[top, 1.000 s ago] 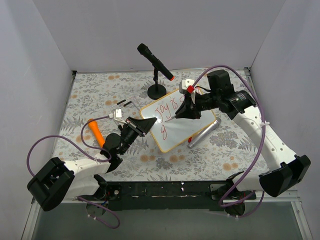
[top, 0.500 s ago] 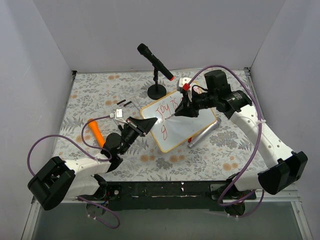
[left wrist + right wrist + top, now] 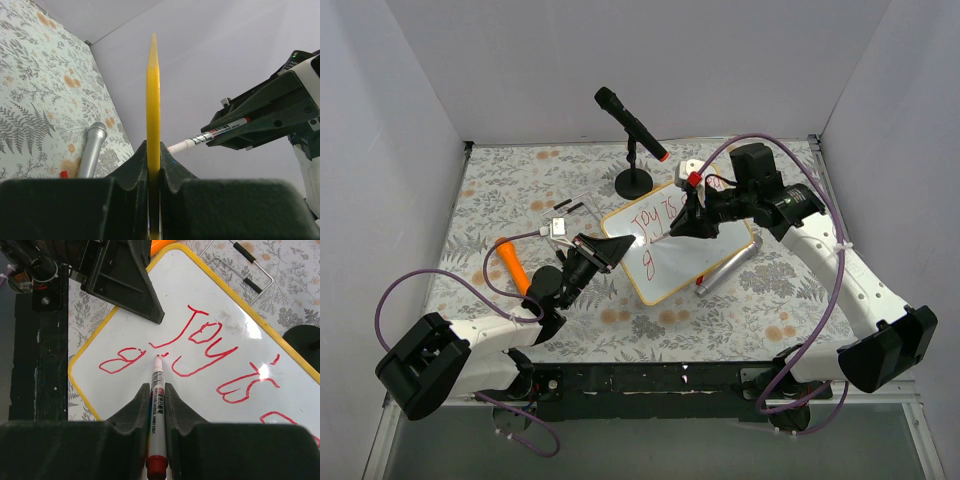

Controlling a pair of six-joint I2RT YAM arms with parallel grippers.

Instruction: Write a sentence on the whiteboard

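Note:
The whiteboard [image 3: 682, 268] lies tilted on the floral table, and its yellow-looking frame edge [image 3: 153, 95] is pinched in my left gripper [image 3: 612, 249], which is shut on its left corner. The sentence [image 3: 656, 217] reads "Joy is" in red, with a "g"-like mark on a second line [image 3: 122, 360]. My right gripper [image 3: 686, 224] is shut on a red-capped marker [image 3: 157, 400]. The marker's tip touches the board just behind that mark. The marker also shows in the left wrist view [image 3: 216, 134].
A silver microphone [image 3: 726, 267] lies against the board's right edge. A black microphone on a stand [image 3: 632, 126] is behind the board. An orange tool [image 3: 512, 262], a small white connector [image 3: 556, 228] and a wire clip [image 3: 575, 205] lie to the left.
My right gripper has shifted slightly down with the marker, the tip now at the second line. The left gripper still holds the board in place.

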